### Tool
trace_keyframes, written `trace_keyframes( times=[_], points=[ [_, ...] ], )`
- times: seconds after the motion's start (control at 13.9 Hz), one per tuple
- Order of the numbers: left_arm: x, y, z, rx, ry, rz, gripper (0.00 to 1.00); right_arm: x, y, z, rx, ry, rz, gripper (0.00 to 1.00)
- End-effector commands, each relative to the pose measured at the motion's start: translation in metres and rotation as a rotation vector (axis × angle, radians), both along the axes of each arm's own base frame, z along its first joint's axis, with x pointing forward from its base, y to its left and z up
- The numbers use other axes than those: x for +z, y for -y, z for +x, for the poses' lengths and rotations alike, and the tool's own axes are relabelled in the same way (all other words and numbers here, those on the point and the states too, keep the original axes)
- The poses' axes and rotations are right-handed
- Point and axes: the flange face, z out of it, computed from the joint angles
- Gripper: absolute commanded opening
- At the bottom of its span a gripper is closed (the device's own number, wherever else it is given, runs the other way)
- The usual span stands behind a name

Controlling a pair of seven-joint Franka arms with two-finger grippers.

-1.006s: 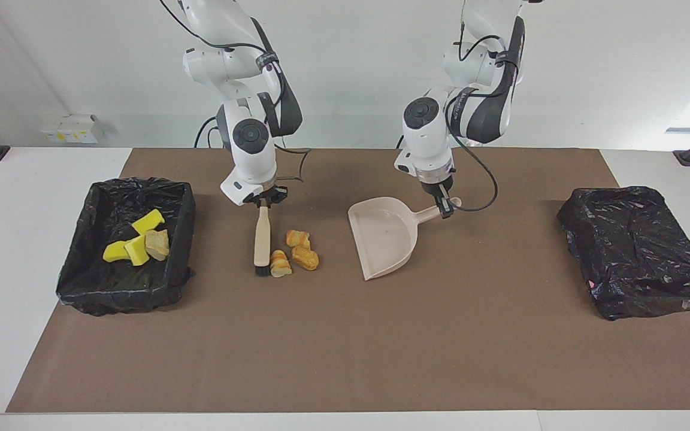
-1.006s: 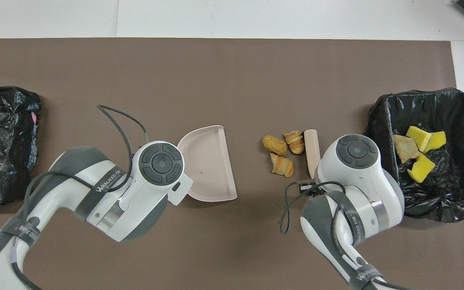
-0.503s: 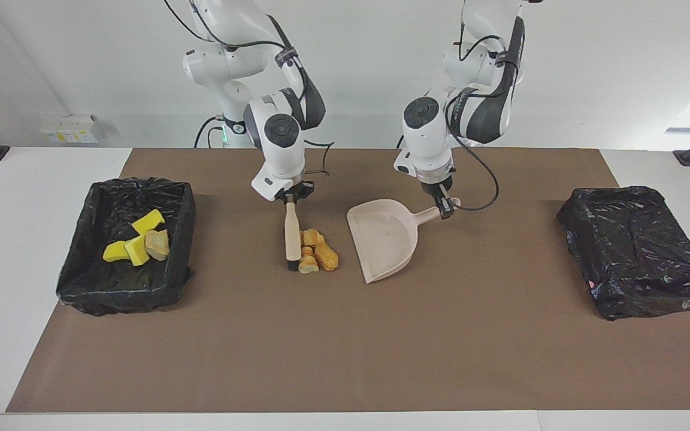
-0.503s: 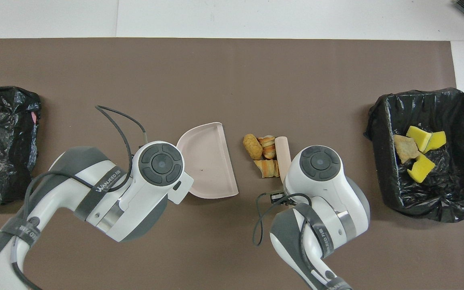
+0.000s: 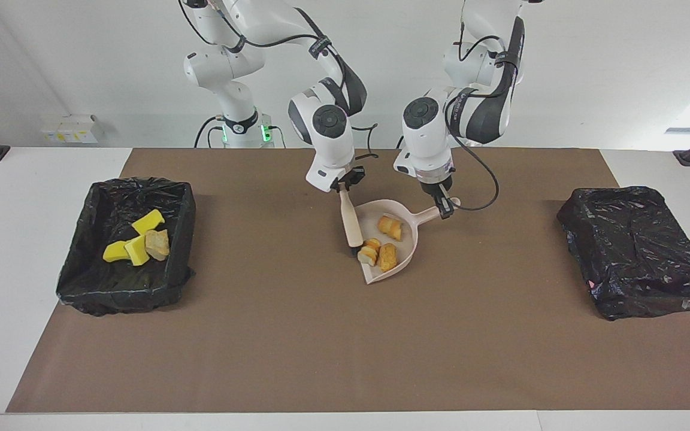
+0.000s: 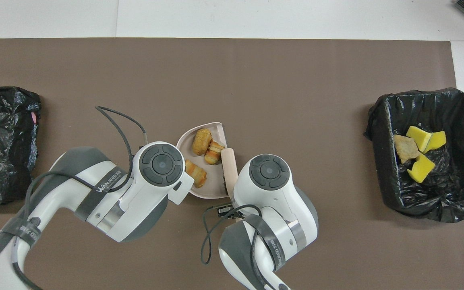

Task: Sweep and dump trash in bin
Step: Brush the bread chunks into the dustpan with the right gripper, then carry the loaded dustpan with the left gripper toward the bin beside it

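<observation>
**While Both Arms Grip Their Tools, Three Lumps Sit in the Dustpan**

While the right gripper [image 5: 345, 187] stays out of it, clenched on the top of a brush [image 5: 351, 224], three tan-orange, crusty, bread-like lumps [image 5: 381, 242] lie in the dustpan [image 5: 408, 245]. One lump sits near the pan's handle end, two at its open lip, touching each other. The brush has a smooth, rounded, pale handle and a dark bristle tip; it stands tilted at the pan's open edge, just beside the two lumps. The dustpan is smooth beige plastic, a shallow scoop with a curved back wall and a straight lip. Its stub handle [image 5: 438, 211] is grasped by the left gripper [image 5: 444, 206], fingers pinched on it.

A matte brown mat [image 5: 321, 347] covers most of a white table [image 5: 15, 251]; a plain white wall rises past the robots. Both arms are glossy white with dark grey joints and loose black cables.

Toward the right arm's end stands a rectangular bin [image 5: 180, 197] lined with crinkled, shiny black plastic. In it lie three bright yellow, wedge-cut sponge pieces [image 5: 132, 242] and one more tan lump [image 5: 157, 243], bunched together. Toward the left arm's end sits a second bin [image 5: 638, 251], its black plastic drawn over the top, so its inside cannot be seen.
</observation>
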Motion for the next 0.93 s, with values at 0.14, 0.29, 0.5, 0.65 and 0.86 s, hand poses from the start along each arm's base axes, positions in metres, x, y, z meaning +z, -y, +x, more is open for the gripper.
trace_keyframes(
  times=[0.14, 0.29, 0.5, 0.65, 0.86],
  points=[
    [0.002, -0.002, -0.005, -0.005, 0.042, -0.022, 0.00, 0.014, -0.020, 0.002, -0.054, -0.013, 0.087, 0.00],
    [0.002, -0.007, -0.002, -0.011, 0.036, -0.019, 0.00, 0.028, -0.003, 0.002, -0.039, -0.055, 0.058, 0.00],
    [0.004, -0.013, 0.006, -0.048, 0.020, -0.031, 0.00, 0.065, 0.039, 0.015, -0.031, -0.010, -0.014, 0.00],
    [0.002, -0.010, 0.005, -0.043, 0.015, -0.056, 0.00, 0.079, 0.060, 0.017, -0.029, 0.005, -0.062, 0.00],
    [0.008, -0.002, 0.011, -0.089, 0.058, -0.109, 0.00, 0.100, 0.059, 0.001, -0.070, 0.024, -0.105, 0.00]
  ],
)
